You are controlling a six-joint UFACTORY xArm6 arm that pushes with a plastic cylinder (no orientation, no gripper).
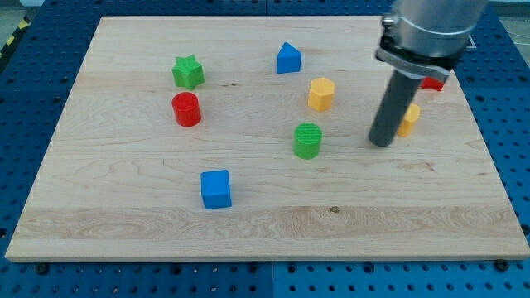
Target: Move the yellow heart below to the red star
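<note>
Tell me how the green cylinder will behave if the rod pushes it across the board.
The green cylinder stands on its flat end, so it should slide rather than roll. It looks squat, so tipping seems unlikely, though an off-centre push may turn it aside. The wooden board looks smooth, so it likely glides easily. My tip stands apart, to its right in the view.

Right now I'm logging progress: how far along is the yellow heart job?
Nearly done: the yellow heart already lies just below the red star, both half hidden by the arm. In hand: my tip sits at the heart's left. Left: perhaps a small nudge.
</note>
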